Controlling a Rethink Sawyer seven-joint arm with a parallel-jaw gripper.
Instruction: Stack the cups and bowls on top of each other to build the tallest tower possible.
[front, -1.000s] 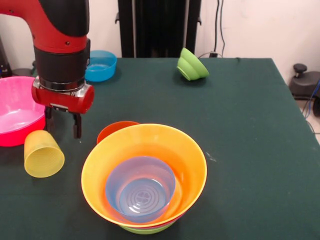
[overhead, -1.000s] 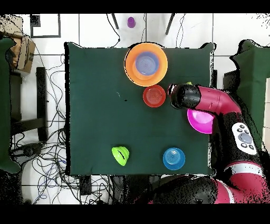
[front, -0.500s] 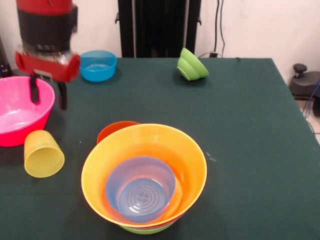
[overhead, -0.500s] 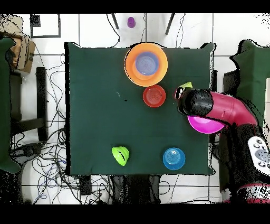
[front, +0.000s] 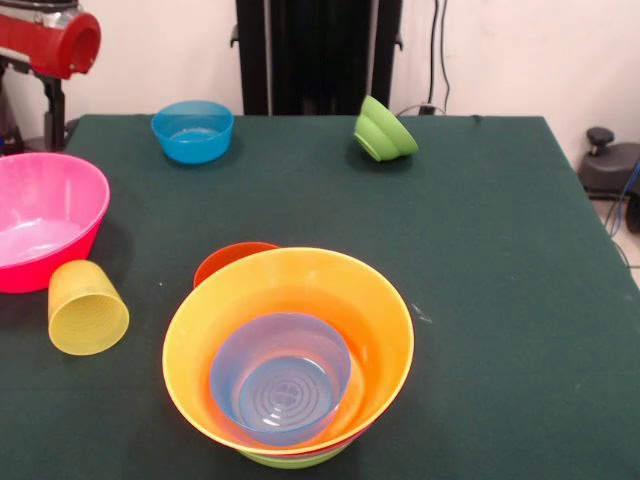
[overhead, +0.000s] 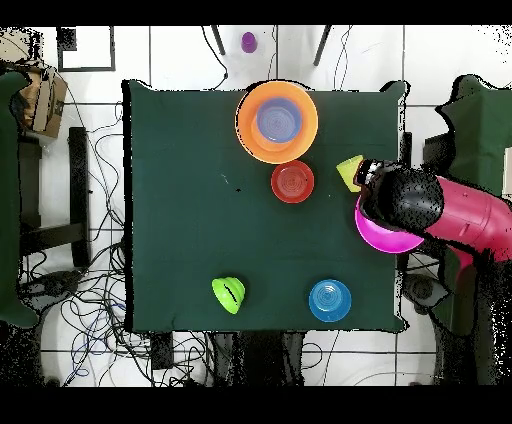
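One raised arm (front: 50, 40) hangs above the pink bowl (front: 40, 220).

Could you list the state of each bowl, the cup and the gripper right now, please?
Tower: upright, purple bowl nested in the orange one.
Red-orange bowl: upright behind the tower.
Yellow cup: on its side.
Pink bowl: upright, empty.
Blue bowl: upright, empty.
Green bowl: tipped on its side.
Gripper: raised at the table's edge, open and empty.
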